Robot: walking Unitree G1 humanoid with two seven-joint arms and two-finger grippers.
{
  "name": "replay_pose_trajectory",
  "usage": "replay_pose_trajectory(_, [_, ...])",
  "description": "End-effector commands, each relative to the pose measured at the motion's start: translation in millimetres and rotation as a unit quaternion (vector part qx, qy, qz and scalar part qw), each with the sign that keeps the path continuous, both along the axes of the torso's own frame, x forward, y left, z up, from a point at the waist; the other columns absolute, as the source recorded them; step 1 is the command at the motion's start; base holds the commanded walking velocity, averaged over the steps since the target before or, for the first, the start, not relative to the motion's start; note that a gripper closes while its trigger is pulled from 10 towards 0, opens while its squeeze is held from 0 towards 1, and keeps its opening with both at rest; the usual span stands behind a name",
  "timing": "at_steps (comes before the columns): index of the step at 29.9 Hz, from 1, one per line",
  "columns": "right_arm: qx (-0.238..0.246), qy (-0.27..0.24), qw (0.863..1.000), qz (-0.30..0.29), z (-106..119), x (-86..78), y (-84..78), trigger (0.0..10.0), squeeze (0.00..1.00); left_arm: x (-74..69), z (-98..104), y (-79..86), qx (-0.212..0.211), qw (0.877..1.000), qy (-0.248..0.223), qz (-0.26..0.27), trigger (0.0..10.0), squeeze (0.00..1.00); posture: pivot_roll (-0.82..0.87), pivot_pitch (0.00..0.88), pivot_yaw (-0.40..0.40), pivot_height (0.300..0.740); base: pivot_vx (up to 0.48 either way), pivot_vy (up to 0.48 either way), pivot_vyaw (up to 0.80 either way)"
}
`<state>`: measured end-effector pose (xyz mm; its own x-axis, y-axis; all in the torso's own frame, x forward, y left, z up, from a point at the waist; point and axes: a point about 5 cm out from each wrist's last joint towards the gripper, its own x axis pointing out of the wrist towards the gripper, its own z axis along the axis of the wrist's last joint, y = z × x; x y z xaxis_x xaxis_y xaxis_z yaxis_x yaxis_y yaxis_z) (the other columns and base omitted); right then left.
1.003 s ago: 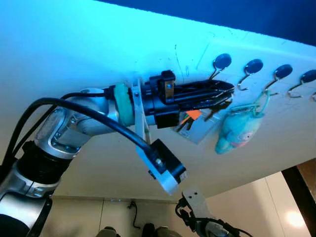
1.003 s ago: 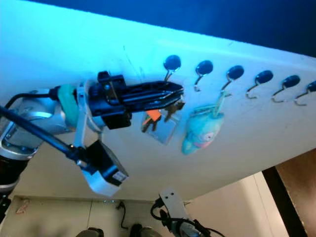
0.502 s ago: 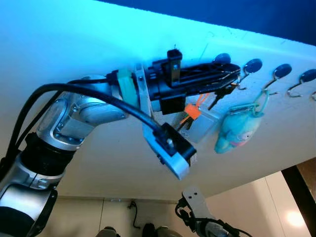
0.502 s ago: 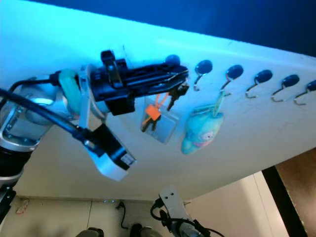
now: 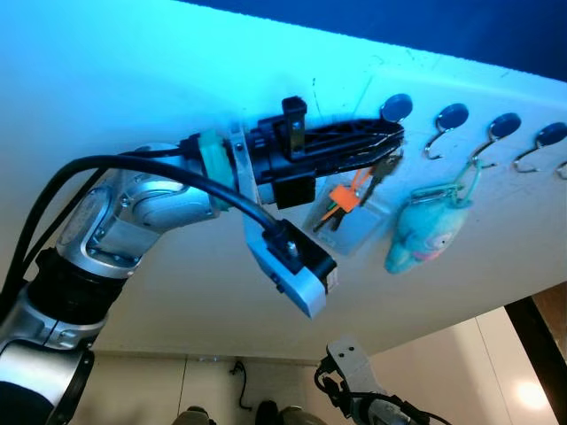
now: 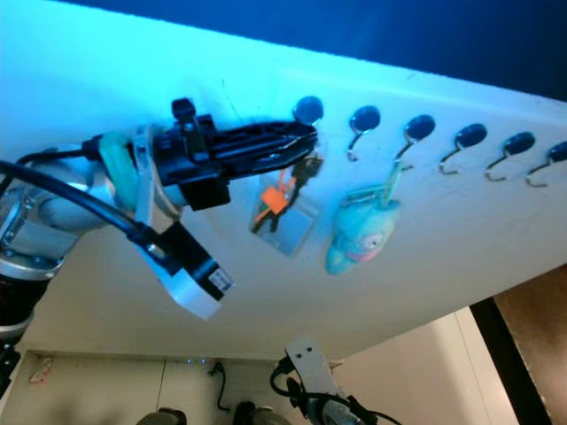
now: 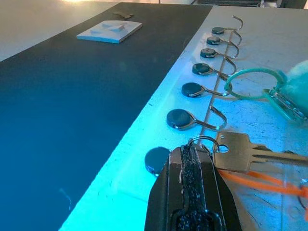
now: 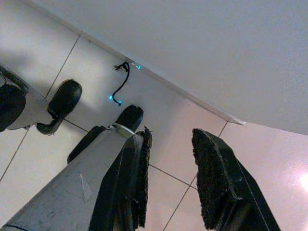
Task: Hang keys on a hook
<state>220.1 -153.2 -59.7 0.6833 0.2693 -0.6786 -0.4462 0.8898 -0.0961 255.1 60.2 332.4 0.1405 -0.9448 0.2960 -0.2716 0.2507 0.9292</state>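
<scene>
Left gripper (image 5: 390, 147) is up at the wall, fingers pinched tight on the keys (image 5: 376, 173), ring right at the first hook (image 7: 159, 160). An orange tag (image 5: 340, 195) dangles below, a blue plush (image 5: 425, 232) hangs nearby. Right gripper (image 8: 171, 180) hangs over the floor (image 8: 48, 72), fingers apart.

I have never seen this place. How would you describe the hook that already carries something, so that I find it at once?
Look at the white wall under the dark blue band, where a row of metal hooks with round dark bases runs along it. The occupied hook is the third from the left gripper. Unlike its bare neighbours, it holds a teal ring with a pale blue plush toy hanging below.
</scene>
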Motion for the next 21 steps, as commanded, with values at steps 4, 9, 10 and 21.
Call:
replay_pose_trajectory(4, [-0.005, 0.02, 1.0, -0.013, -6.2, -9.6, -6.1, 10.0, 0.0, -1.4, -6.3, 0.3, 0.001, 1.0, 0.006, -0.003, 10.0, 0.0, 0.13, 0.129, -0.112, 0.74, 0.0, 0.0, 0.0])
replay_pose_trajectory(9, [-0.006, 0.02, 1.0, -0.013, -6.3, -9.9, -7.1, 10.0, 0.0, -1.5, -11.3, 1.9, -0.008, 1.0, 0.01, 0.003, 10.0, 0.0, 0.13, 0.135, -0.114, 0.74, 0.0, 0.0, 0.0])
replay_pose_trajectory(10, [-0.006, 0.02, 1.0, -0.013, -6.3, -9.9, -7.1, 10.0, 0.0, -0.9, -13.5, 2.7, -0.007, 1.0, 0.013, 0.005, 10.0, 0.0, 0.13, 0.135, -0.114, 0.74, 0.0, 0.0, 0.0])
replay_pose_trajectory(21, [-0.007, 0.021, 1.0, -0.014, -6.7, -10.9, -8.6, 10.0, 0.0, 1.0, -24.7, 7.2, -0.001, 1.0, 0.011, 0.016, 10.0, 0.18, 0.13, 0.14, -0.116, 0.74, 0.0, 0.0, 0.0])
